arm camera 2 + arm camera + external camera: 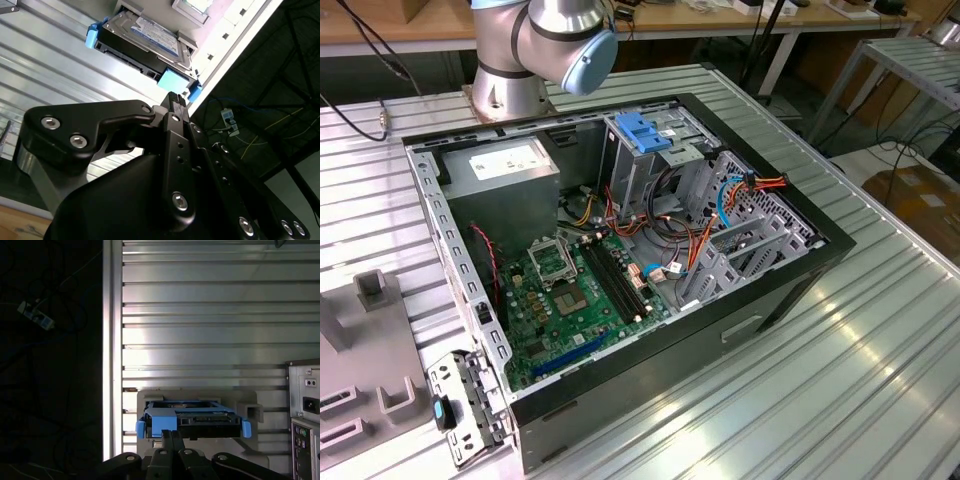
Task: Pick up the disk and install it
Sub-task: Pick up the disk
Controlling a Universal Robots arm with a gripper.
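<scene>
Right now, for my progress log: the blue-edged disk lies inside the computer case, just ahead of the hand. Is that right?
Wrong on the place. The disk lies in a grey holder on the ribbed metal table, outside the computer case, just ahead of the hand; the first wrist view shows it.

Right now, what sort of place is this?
Probably a robotics lab or workshop for PC assembly: an open computer case sits on a ribbed metal table beside the arm's base, with wooden benches behind.
</scene>
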